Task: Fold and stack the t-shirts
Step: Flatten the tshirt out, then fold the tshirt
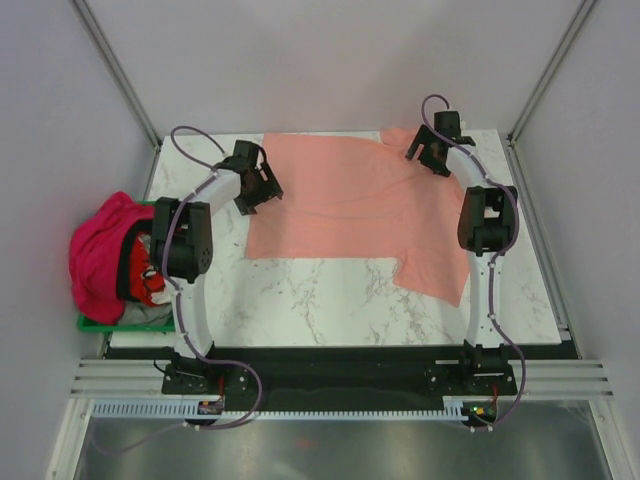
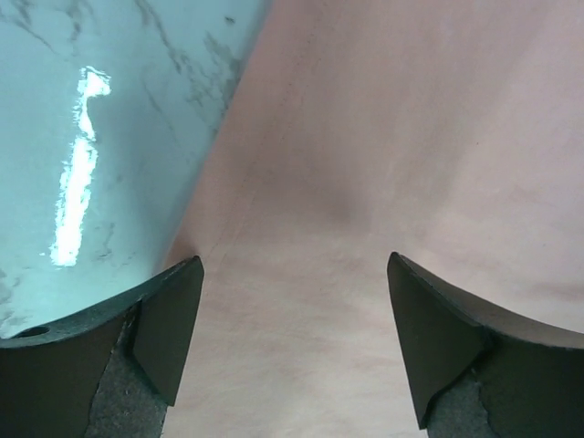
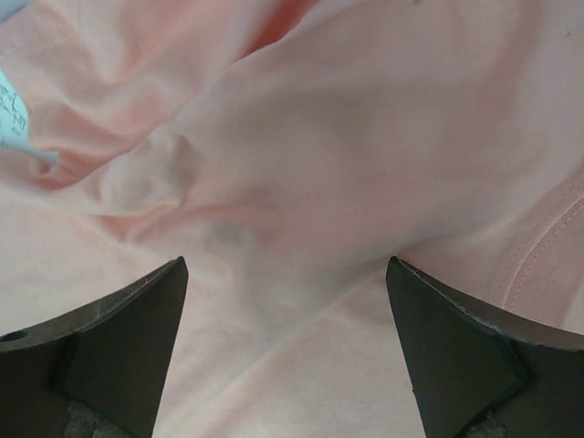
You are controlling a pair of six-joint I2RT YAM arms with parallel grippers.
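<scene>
Care is needed: the salmon shirt (image 1: 350, 205) is spread flat on the table (image 1: 300, 300), left claw (image 1: 262, 192) held apart over its left edge, right claw (image 1: 425, 152) apart over its far sleeve; 2 deep, even pinches are advised.

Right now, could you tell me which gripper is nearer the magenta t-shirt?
Left. The left gripper is right of the magenta t-shirt; the right gripper is much farther right.
</scene>
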